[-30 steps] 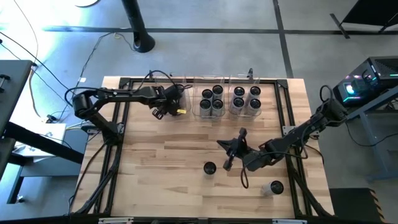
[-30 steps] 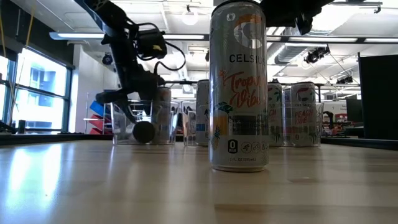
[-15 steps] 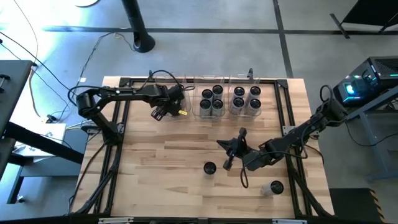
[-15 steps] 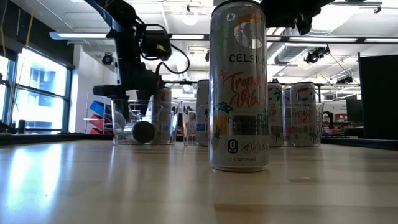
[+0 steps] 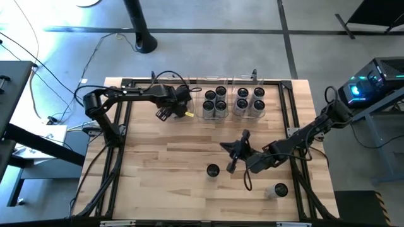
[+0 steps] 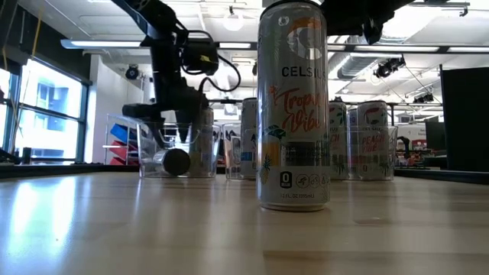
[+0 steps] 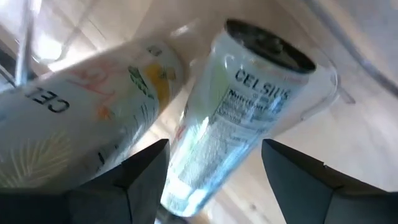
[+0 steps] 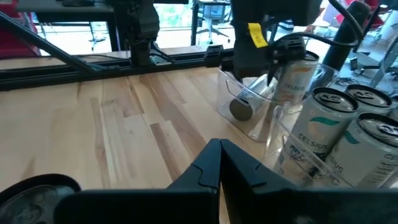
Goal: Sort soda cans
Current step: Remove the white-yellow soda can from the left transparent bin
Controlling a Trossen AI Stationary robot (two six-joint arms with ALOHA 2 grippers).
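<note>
Soda cans (image 5: 214, 101) stand in clear plastic bins (image 5: 249, 112) along the far edge of the wooden counter (image 5: 170, 157), seen from above: four in a middle bin, four in the bin to its right. The left gripper (image 5: 165, 113) hangs at the leftmost bin (image 5: 183, 107). The right gripper (image 5: 231, 165) sits mid-counter beside a lone upright can (image 5: 213, 170); another can (image 5: 278, 190) rests near the front right corner.

From counter height, a tall Celsius can (image 6: 293, 107) stands close to the camera. Behind it, the leftmost bin (image 6: 177, 151) holds one can lying on its side (image 6: 173, 161) and one upright can (image 6: 200, 137), with the left gripper (image 6: 160, 116) just above the bin. More cans (image 6: 372, 139) stand in bins to the right.

The left wrist camera shows two pale Celsius cans, one lying on its side (image 7: 81, 118) and one standing (image 7: 242, 106), inside clear plastic; the left jaws are spread with nothing between them.

The right wrist camera shows the right jaws pressed together, empty, a dark can top (image 8: 37, 190) near them, the fallen can (image 8: 245, 106) in its bin, and upright cans (image 8: 323, 124) in the next bin.
</note>
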